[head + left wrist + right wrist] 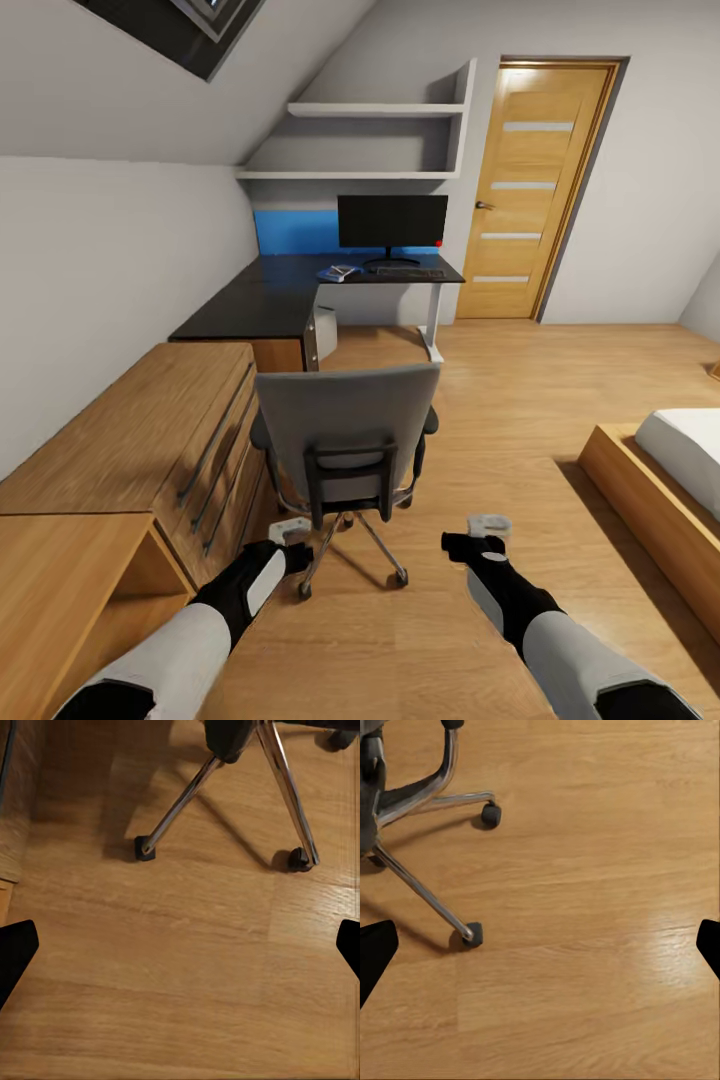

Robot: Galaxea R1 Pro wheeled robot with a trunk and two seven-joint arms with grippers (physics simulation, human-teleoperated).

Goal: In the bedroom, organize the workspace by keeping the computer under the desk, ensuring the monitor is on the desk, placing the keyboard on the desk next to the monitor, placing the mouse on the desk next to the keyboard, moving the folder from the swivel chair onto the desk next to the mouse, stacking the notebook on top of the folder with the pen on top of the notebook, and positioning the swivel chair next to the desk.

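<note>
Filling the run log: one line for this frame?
phase: behind swivel chair | left gripper open | right gripper open | desk ahead

Chrome legs and black castors of the swivel chair (225, 787) on wooden floor (180, 967), hand (180, 949) fingertips wide apart.

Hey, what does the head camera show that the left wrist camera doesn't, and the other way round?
Head view alone: the desk with the monitor and keyboard on it, the computer beneath, the swivel chair seen from behind, its grey back and seat, and both arms with the left gripper and right gripper held low behind the chair.
Left wrist view alone: a close look at the wooden floor under that gripper, its two dark fingertips wide apart.
Both: the chair's chrome base on castors and the floor.
</note>
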